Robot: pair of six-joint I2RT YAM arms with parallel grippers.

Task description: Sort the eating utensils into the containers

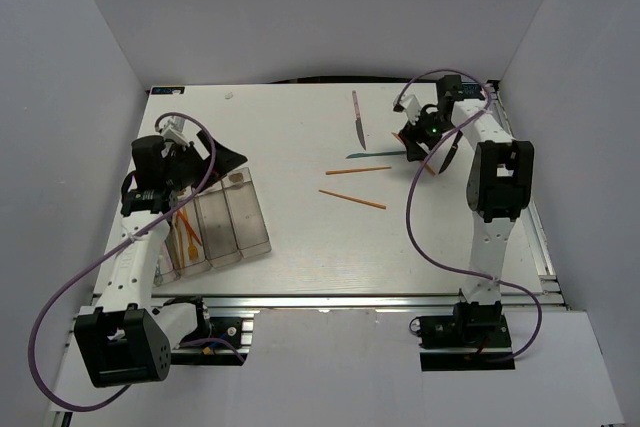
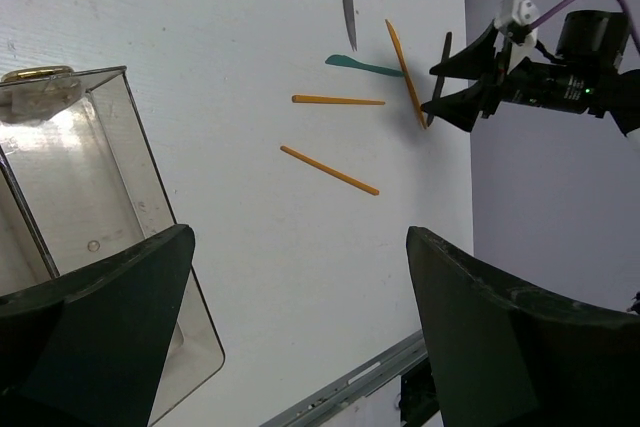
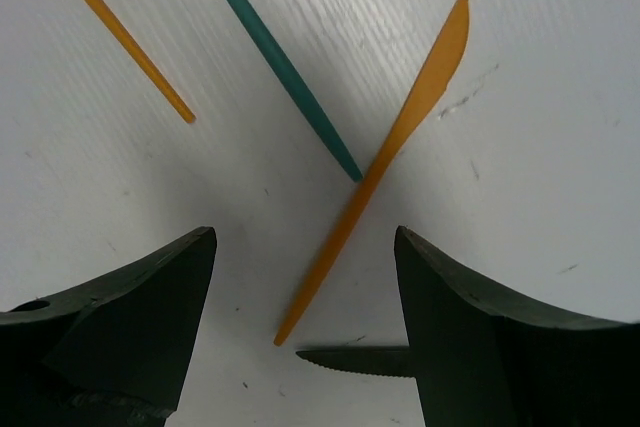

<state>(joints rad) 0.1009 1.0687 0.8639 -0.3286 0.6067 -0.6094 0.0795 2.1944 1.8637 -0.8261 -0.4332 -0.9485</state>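
The row of clear bins (image 1: 222, 219) sits toward the near-left corner of the tabletop (image 1: 320, 257), joined side by side. The bin closest to the left edge holds orange cutlery (image 1: 187, 232). In the bin farthest from that edge, the bowl of a gold spoon (image 2: 40, 75) shows at the far end. My left fingers (image 2: 100, 317) hang over the far end of the bins, spread wide with nothing between them.

Two thin orange sticks lie apart from each other around the middle of the tabletop. The nearer stick (image 1: 352, 198) is slanted, and the farther stick (image 1: 358, 170) runs almost parallel to the near edge.

Toward the far-right corner, my right fingers (image 3: 130, 317) are low over the tabletop and also spread, pinching nothing. An orange plastic knife (image 3: 400, 137) lies flat in the gap between them, its blade pointing away from me. The end of a slim teal utensil (image 3: 280, 67) meets that knife's handle. The tip of a dark serrated blade (image 3: 350, 359) shows just inside one finger, which hides the rest of it, and I cannot tell whether it touches the finger.

Nearest the far edge, a dark-bladed knife (image 1: 356, 122) lies with its pale handle toward that edge.
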